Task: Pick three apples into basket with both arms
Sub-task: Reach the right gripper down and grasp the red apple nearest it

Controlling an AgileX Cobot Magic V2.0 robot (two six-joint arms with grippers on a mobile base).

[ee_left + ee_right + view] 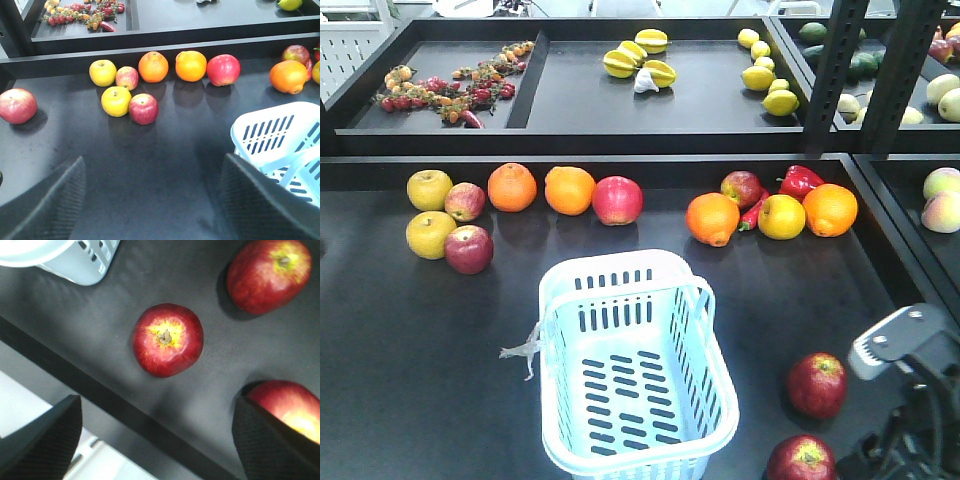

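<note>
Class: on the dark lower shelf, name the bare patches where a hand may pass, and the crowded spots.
Bare: left front, between basket and left apple cluster; the strip behind the basket. Crowded: the back fruit row; right front, dark apples beside the right arm.

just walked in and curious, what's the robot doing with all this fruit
A two-armed robot is about to load the basket, which is empty. Its right gripper is open, down among three dark red apples on the table just right of the basket. The left gripper is open too, holding nothing, over the table on the basket's other side.
</note>
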